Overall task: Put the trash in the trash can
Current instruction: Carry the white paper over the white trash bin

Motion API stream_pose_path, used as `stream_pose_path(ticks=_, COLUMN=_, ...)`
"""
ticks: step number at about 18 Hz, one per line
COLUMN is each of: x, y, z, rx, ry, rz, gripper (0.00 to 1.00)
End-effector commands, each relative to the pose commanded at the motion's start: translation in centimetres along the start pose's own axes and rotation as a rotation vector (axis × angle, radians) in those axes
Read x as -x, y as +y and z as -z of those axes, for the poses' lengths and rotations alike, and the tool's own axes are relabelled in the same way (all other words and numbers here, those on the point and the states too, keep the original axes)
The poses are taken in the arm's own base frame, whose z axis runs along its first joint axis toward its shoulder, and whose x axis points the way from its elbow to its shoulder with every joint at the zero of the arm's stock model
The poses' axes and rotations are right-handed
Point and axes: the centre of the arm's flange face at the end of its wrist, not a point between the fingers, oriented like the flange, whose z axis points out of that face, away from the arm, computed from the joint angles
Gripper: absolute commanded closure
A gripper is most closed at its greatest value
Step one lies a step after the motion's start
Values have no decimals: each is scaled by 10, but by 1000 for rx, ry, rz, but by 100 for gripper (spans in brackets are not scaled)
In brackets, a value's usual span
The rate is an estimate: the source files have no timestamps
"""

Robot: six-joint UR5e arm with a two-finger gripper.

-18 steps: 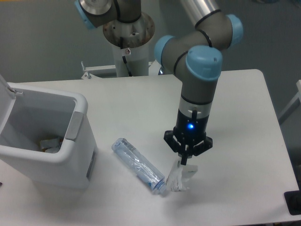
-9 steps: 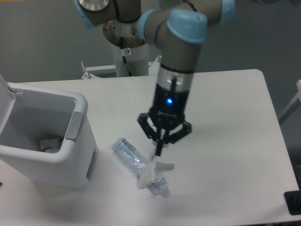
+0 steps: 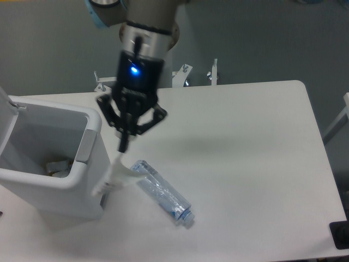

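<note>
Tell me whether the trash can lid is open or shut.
Open: the trash can shows its inside, with the lid swung up at its far left edge.

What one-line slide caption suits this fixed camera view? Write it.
Gripper carries the plastic wrapper toward the open trash can; crushed bottle waits on the table.

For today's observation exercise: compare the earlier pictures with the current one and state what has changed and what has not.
The gripper, shut on the wrapper, has carried it left across the table, from beside the bottle's cap to just short of the trash can. The wrapper hangs beside the can's rim, not yet over the opening. The crushed water bottle and the trash can stayed put, lid open.
</note>
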Motion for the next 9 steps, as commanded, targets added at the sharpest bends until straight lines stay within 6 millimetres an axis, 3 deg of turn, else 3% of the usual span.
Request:
stream_pose_path(ticks=3, x=-25, y=-3, z=5, rx=-7, ry=22, rz=-22, gripper=100)
stream_pose_path(ticks=9, x=-71, y=-8, z=-6, rx=3, ry=84, rz=-58, gripper=100)
